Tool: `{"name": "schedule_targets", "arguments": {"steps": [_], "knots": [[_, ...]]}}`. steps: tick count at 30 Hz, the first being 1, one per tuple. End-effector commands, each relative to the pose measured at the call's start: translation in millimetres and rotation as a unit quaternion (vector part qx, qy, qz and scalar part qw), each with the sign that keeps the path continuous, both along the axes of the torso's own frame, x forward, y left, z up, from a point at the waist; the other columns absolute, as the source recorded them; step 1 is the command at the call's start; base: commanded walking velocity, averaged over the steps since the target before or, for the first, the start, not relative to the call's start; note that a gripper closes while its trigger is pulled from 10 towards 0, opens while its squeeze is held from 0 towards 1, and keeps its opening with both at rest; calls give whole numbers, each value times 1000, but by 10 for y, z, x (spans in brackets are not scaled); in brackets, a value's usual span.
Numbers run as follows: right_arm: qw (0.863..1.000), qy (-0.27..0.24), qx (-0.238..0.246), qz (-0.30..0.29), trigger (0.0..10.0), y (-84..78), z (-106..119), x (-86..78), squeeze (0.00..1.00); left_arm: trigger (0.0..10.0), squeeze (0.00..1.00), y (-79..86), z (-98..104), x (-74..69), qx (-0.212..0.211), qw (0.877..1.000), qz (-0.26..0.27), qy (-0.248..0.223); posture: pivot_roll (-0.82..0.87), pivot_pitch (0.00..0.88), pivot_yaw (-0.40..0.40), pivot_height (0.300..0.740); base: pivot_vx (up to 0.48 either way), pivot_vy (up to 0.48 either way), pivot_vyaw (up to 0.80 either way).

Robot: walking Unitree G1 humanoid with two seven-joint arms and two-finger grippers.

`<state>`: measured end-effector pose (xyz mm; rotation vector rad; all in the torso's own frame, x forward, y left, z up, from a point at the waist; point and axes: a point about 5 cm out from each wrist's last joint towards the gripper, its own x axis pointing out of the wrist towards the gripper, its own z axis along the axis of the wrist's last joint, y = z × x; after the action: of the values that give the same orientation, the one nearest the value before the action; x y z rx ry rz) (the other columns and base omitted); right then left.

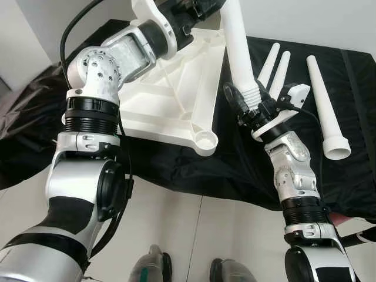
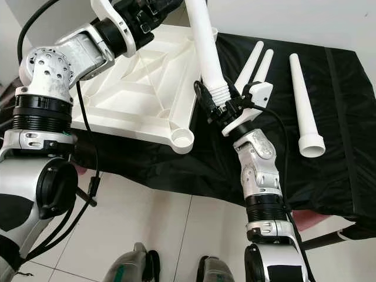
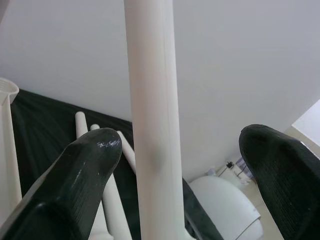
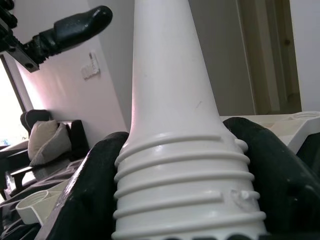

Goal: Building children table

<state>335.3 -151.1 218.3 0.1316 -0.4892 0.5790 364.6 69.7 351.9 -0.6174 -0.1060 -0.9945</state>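
Your right gripper (image 2: 222,111), just right of centre in the head views, is clamped on the threaded wide end of a white table leg (image 2: 202,41), its two black fingers (image 4: 87,200) pressed against the ridges on both sides. The leg rises from there, tilted, toward the top edge of the frame.

Your left gripper (image 3: 175,175) is at the top of the frame, up by the leg's narrow end. Its fingers (image 3: 75,180) stand wide apart, one to each side of the leg; neither one touches it.

The white tabletop (image 1: 170,100) lies underside up on the black cloth (image 1: 352,88) in the upper left of the frame, with a round socket (image 1: 205,141) at its near corner, left of your right gripper. Three more legs (image 1: 325,111) lie on the cloth in the upper right, two side by side behind the right gripper, one apart further right.
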Motion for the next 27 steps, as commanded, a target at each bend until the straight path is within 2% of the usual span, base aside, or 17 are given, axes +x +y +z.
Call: {"name": "schedule_targets", "arguments": {"steps": [1,7,16,27], "knots": [[1000,-15,-13,17,10000,54,50,-20,0,10000,0,-84,8,-141,-15,989,-125,-74,-37,63,67,740,0,0,0],[998,-29,-21,57,10000,143,83,-77,0,10000,0,-133,-57,-109,10,991,-112,-67,-40,67,67,740,0,0,0],[995,-29,-34,85,10000,209,65,-123,0,10000,0,-122,-52,-51,16,994,-84,-61,-38,67,65,740,0,0,0],[993,-13,-66,100,10000,249,-52,-153,0,10000,0,43,229,79,-11,998,-14,-58,-33,70,62,740,0,0,0]]}}
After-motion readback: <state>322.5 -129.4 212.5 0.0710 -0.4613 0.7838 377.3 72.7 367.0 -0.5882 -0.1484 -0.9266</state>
